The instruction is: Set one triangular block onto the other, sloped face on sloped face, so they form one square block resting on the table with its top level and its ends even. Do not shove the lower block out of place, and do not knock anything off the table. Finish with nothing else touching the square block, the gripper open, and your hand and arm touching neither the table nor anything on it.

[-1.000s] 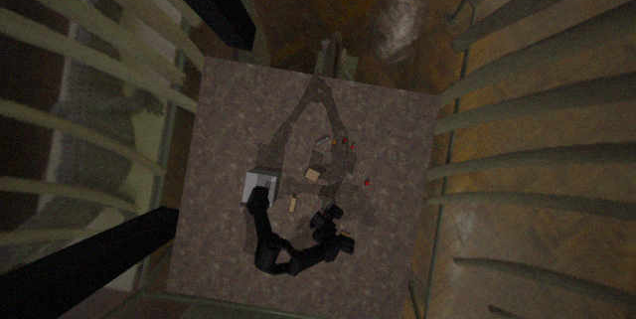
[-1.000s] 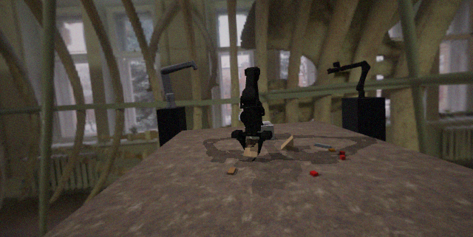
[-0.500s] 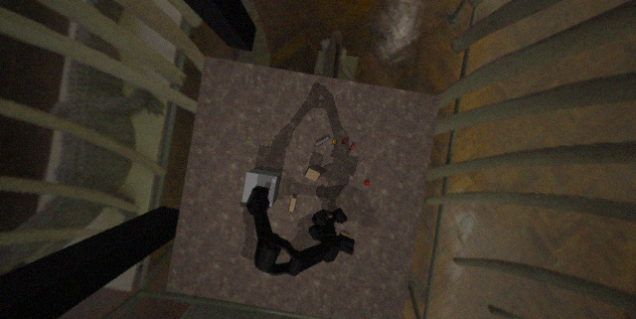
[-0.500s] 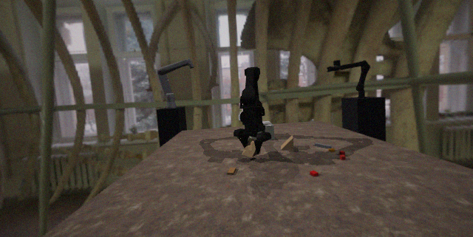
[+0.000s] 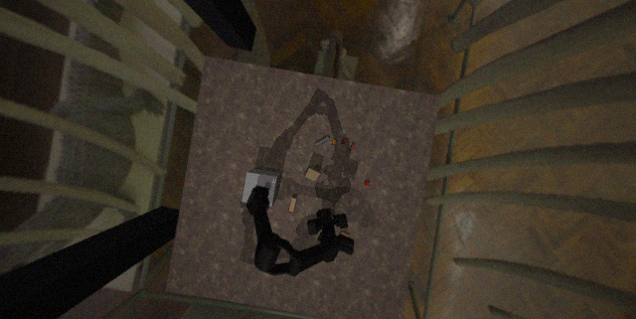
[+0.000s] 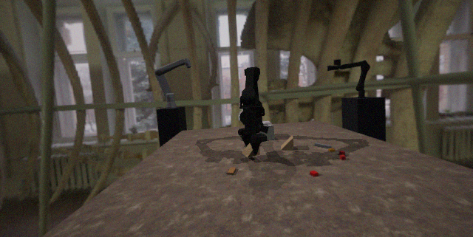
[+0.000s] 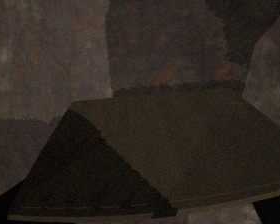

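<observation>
One tan triangular block (image 5: pixel 312 174) (image 6: pixel 288 144) stands alone on the table, near its middle, with its sloping edge rising to the right in the exterior view. My gripper (image 5: pixel 327 222) (image 6: pixel 253 149) is shut on the other triangular block (image 6: pixel 247 150) (image 7: pixel 196 145), which looks turned and tilted in the exterior view. In the top view the hand hides that block. In the wrist view it fills the lower half, partly in dark shadow. It is low, close to the table; whether it touches the table I cannot tell. The two blocks are clearly apart.
A small wooden block (image 5: pixel 345 234) (image 6: pixel 231 170) lies close to the hand. A narrow tan block (image 5: pixel 292 204) lies between base and hand. A red piece (image 5: pixel 367 183) (image 6: pixel 314 173) lies apart. Other red pieces, an orange piece (image 5: pixel 334 142) (image 6: pixel 331 150) and a grey bar (image 5: pixel 322 140) (image 6: pixel 322 145) lie beyond the free block.
</observation>
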Motion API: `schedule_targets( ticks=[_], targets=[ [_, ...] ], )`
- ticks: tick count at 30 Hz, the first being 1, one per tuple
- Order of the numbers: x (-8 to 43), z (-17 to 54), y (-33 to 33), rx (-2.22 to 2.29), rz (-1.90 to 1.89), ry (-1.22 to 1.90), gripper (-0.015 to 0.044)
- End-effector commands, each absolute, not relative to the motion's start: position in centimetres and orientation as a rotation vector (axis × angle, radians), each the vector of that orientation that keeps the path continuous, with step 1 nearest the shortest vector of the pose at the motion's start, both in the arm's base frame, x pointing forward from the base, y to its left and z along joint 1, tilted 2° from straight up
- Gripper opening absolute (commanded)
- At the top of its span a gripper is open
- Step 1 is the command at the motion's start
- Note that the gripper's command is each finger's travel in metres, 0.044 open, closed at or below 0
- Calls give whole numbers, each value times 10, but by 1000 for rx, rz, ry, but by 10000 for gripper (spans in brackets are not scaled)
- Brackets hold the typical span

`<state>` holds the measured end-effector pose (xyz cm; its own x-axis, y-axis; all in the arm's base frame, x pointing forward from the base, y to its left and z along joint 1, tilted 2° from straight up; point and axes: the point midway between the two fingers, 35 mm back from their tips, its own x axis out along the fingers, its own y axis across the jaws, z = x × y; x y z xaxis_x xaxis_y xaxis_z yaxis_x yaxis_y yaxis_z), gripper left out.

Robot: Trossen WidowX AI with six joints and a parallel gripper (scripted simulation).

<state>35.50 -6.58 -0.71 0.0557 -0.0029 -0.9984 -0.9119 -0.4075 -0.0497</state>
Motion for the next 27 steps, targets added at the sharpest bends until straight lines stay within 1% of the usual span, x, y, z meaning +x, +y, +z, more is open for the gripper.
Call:
schedule_targets(
  ticks=[1,16,27],
  targets=[
    [356,-6,-66,-1454,1366,1019,0],
    [355,-6,-66,-1133,1062,1220,0],
    [356,-12,-66,-1132,1062,1221,0]
  ],
)
